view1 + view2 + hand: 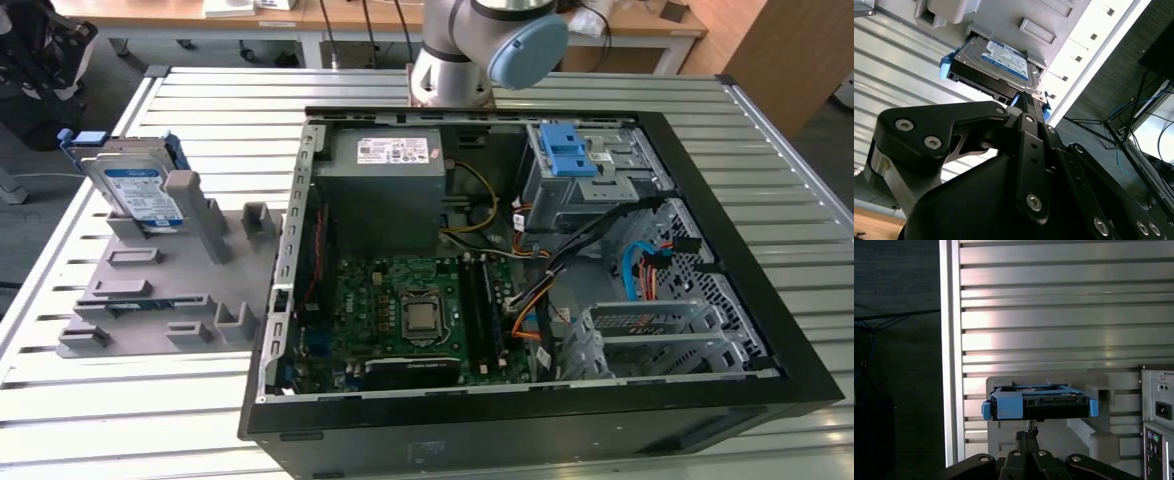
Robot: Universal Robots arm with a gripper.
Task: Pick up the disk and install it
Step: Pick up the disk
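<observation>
Fingers (1030,107), slim black bars pressed together, point at flat silver-grey, blue-framed disk (999,62).

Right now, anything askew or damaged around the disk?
Nothing stands out. The disk stands on edge in its grey holder, blue bracket intact; the open computer case lies flat beside it.

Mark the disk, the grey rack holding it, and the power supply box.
disk (140,190), exterior view, on its blue-and-white label.
grey rack (160,290), exterior view, on its flat base.
power supply box (387,205), exterior view, on its grey face.
</observation>
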